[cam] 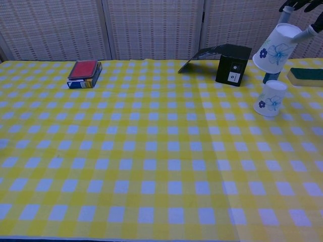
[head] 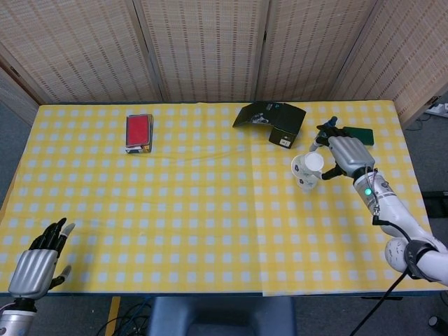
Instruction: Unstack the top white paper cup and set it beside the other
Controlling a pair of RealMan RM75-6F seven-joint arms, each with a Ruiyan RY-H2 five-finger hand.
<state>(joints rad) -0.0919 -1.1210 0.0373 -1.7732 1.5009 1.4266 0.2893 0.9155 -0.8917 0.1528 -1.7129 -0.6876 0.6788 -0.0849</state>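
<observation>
Top cup (cam: pixel 275 49) held aloft by right robot hand (head: pixel 348 155).

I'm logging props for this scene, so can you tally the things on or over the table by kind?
White paper cups: 2, the lifted cup in the right hand and the cup on the table
Black boxes: 1
Red-topped boxes: 1
Blue bottles: 1
Green sponges: 1
Total: 6

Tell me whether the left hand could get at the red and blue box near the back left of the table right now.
Probably yes: the left hand is open, and only bare cloth lies around the red and blue box.
</observation>
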